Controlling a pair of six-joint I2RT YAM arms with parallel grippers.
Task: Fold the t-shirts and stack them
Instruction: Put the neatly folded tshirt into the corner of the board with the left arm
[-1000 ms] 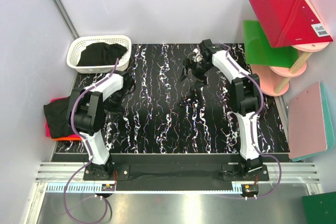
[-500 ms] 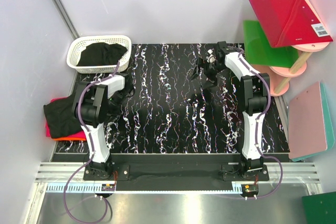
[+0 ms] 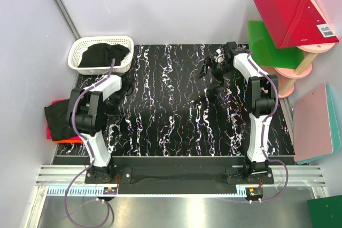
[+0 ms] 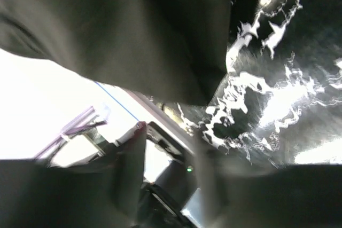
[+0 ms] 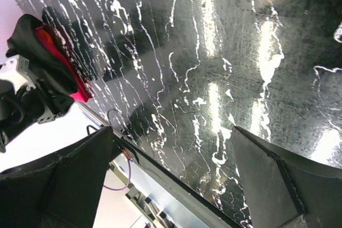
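A black t-shirt (image 3: 101, 55) lies bunched in the white basket (image 3: 76, 50) at the back left. At the table's left edge sits a folded stack with a black t-shirt (image 3: 60, 117) over pink and orange ones (image 3: 68, 140); the right wrist view shows that stack (image 5: 56, 62) too. My left gripper (image 3: 126, 85) hangs low over the table beside the basket. Its blurred fingers (image 4: 131, 169) stand apart with nothing between them, and black cloth (image 4: 133, 36) fills the view just ahead of them. My right gripper (image 3: 209, 71) hovers wide open over the back right of the table, holding nothing (image 5: 176, 185).
The table (image 3: 176, 126) is black with white marbling. Red (image 3: 294, 20), green (image 3: 267, 44) and pink (image 3: 315, 121) flat boards and a pink stand stand off the right edge. A grey wall rises behind the table, and metal rails run along the near edge.
My right gripper has moved right along the back of the table, staying open. My left gripper has shifted slightly toward the basket; its jaws closed and have parted again.
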